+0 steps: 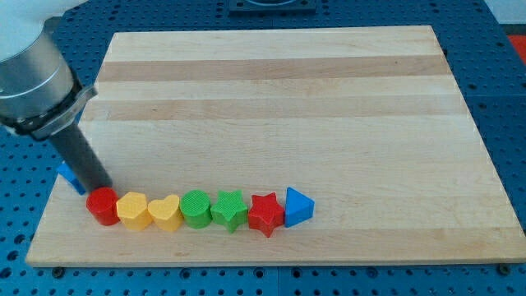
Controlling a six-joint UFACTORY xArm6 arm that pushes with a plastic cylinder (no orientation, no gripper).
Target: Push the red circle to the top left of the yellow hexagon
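The red circle point(103, 205) lies near the view's bottom left of the wooden board point(279, 90). It touches the left side of the yellow hexagon point(132, 210). My tip point(103, 187) stands at the upper edge of the red circle, just above it. The dark rod slants up to the view's left.
A row runs rightward from the hexagon: yellow heart point(165, 213), green circle point(196, 208), green star point(230, 209), red star point(265, 214), blue triangle point(298, 206). A blue block point(69, 175) sits partly hidden behind the rod at the board's left edge.
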